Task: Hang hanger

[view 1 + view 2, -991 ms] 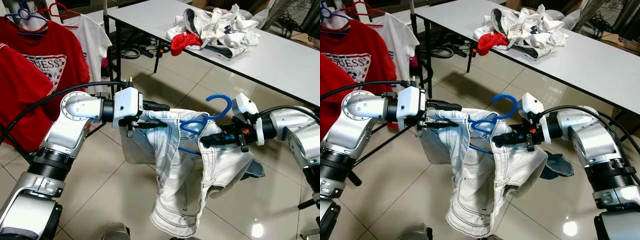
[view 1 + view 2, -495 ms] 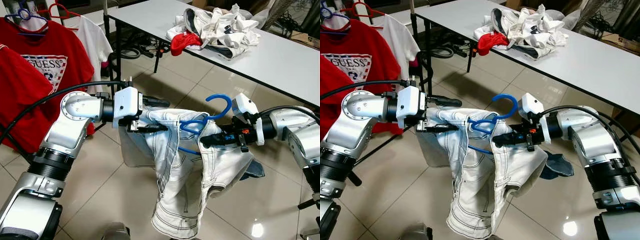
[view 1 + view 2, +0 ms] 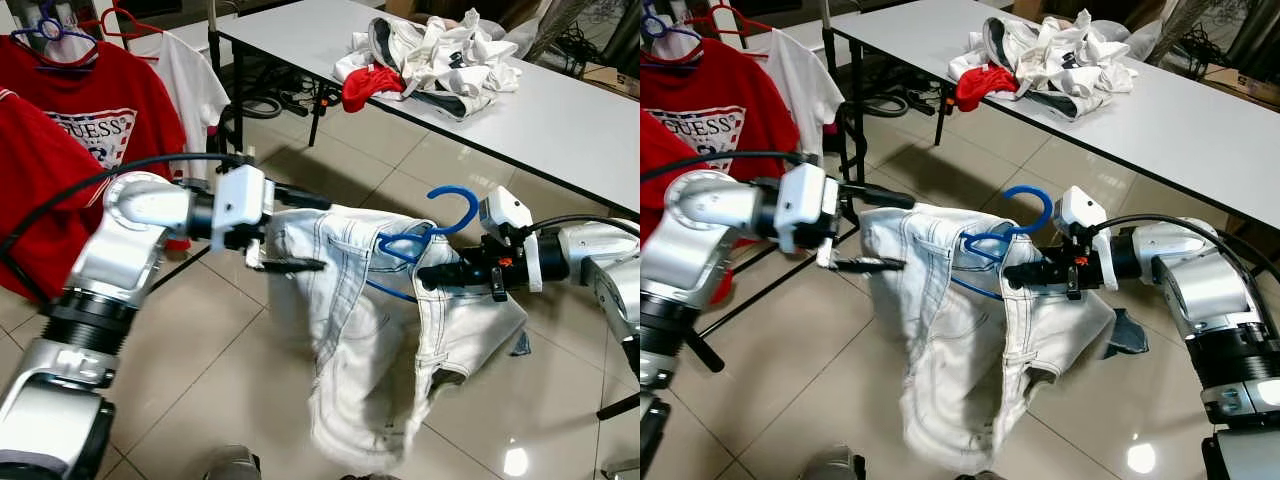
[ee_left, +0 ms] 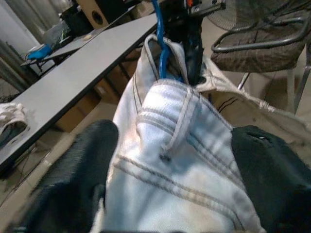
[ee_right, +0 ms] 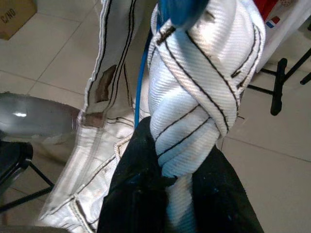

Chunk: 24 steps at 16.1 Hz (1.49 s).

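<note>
Left gripper (image 3: 292, 230) now released from white jeans (image 3: 365, 330), fingers spread; right gripper (image 3: 437, 275) clenched on jeans and blue hanger (image 3: 425, 232). Carrying left to right arm alone.

A heap of white and red clothes (image 3: 425, 55) lay on the grey counter (image 3: 560, 120). Red T-shirts (image 3: 75, 130) and a white one (image 3: 195, 85) hung beside it, above the tiled floor (image 3: 220, 370).

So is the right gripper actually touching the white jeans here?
Touching. The right wrist view shows the right gripper with its black fingers clamped on a bunched fold of the white jeans, beside the blue hanger.
</note>
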Tool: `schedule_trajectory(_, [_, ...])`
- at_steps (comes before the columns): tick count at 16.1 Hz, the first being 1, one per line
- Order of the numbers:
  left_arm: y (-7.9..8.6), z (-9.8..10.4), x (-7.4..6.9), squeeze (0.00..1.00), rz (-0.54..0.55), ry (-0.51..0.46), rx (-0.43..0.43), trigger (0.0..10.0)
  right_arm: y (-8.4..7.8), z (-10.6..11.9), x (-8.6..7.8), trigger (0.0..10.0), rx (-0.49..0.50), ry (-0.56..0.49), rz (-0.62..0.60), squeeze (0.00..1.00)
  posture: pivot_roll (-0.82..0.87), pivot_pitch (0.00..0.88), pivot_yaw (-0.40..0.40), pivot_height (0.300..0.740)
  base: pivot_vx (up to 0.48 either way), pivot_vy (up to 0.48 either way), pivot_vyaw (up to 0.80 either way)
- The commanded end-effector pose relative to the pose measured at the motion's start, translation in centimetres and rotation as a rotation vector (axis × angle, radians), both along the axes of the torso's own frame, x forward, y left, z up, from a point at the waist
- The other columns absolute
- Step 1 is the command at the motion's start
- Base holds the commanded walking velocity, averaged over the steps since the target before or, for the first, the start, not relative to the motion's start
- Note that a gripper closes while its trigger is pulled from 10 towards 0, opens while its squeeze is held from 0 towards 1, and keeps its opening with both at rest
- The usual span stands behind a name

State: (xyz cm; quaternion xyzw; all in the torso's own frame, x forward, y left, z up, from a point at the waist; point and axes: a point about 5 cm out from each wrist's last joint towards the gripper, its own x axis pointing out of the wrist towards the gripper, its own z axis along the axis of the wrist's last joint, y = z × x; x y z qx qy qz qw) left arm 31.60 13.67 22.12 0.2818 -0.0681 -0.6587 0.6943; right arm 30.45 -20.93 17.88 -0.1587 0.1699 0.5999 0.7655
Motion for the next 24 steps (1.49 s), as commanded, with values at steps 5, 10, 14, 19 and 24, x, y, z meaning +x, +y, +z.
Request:
schedule_trajectory(5, [1.0, -0.7, 0.6, 1.0, 0.136, 0.146, -0.214, 10.0, -1.4, -1.1, 0.7, 0.0, -0.073, -0.046, -0.171, 0.0, 0.06, 0.0, -0.102, 0.74, 0.0, 0.0, 0.0])
schedule_trajectory(10, [-1.3, -3.9, 1.1, 0.04, 0.466, 0.157, -0.251, 10.0, 0.6, -1.9, 2.0, 0.0, 0.143, -0.048, -0.467, 0.0, 0.06, 0.0, -0.098, 0.74, 0.0, 0.0, 0.0])
schedule_trajectory(14, [-3.6, -6.1, 2.1, 0.0, 0.823, 0.146, -0.36, 10.0, 4.8, -3.0, 1.8, 0.0, 0.324, -0.006, -0.568, 0.0, 0.05, 0.01, -0.086, 0.74, 0.0, 0.0, 0.0])
schedule_trajectory(19, [-4.4, -5.8, 2.5, 0.0, 0.975, 0.024, -0.41, 0.0, 6.6, -2.6, 1.7, 0.0, 0.361, 0.01, -0.585, 0.0, 0.05, 0.014, -0.088, 0.74, 0.0, 0.0, 0.0])
schedule_trajectory(24, [-5.9, -6.5, 2.0, 0.0, 0.885, -0.003, -0.338, 0.0, 7.0, -2.5, 1.6, 0.0, 0.358, 0.018, -0.581, 0.0, 0.05, 0.014, -0.086, 0.74, 0.0, 0.0, 0.0])
